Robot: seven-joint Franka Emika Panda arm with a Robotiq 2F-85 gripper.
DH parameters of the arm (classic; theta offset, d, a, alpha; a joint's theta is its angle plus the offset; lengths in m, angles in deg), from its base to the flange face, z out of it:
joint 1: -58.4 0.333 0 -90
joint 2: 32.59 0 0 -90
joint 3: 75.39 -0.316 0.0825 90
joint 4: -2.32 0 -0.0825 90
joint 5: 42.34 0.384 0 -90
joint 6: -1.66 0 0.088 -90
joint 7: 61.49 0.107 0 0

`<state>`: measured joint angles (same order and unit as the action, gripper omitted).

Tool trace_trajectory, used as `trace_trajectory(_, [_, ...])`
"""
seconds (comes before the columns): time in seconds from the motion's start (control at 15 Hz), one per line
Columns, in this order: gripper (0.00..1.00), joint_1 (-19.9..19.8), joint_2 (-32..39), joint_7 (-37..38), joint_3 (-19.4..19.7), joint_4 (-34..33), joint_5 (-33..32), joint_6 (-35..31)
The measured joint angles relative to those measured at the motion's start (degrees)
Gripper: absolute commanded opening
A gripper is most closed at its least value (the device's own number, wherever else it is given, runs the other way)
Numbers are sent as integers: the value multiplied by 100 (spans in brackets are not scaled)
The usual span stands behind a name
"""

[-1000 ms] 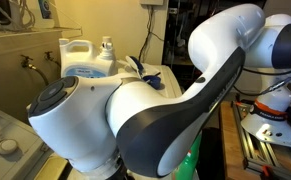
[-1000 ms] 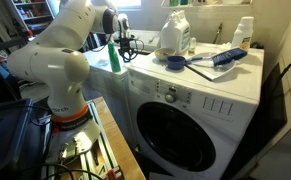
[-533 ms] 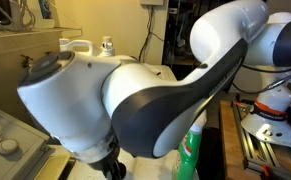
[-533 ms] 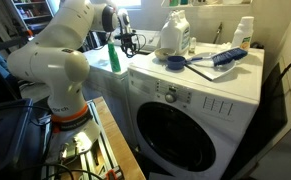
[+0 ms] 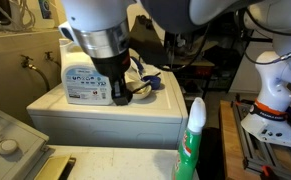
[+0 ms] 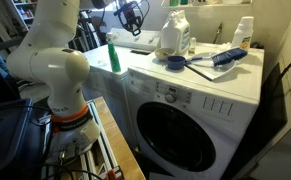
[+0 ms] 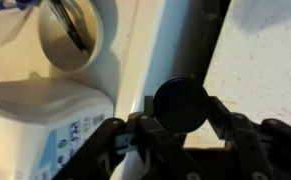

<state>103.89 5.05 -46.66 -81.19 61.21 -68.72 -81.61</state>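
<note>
gripper: matt black plastic. detergent jug: translucent white plastic, glossy printed label. washer top: smooth glossy white enamel. spray bottle: shiny green plastic. brush: blue plastic.

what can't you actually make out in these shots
- Gripper: open or shut unclear, dark against clutter in an exterior view, blurred at the wrist view's bottom edge.
- Detergent jug label: blurred and cut off by the wrist view's bottom edge.
- Green bottle: base cut off by an exterior view's bottom edge.
</note>
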Motion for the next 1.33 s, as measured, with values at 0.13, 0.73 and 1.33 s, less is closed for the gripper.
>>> trace_trajectory(0.13, [55,-1,-358,258,46,329,-40,137])
trace_trajectory(0.73, [30,-519,-819,548,293,763,348,458])
trace_trajectory(1.33, [30,-1870,-2080,1774,602,3164,1321,266])
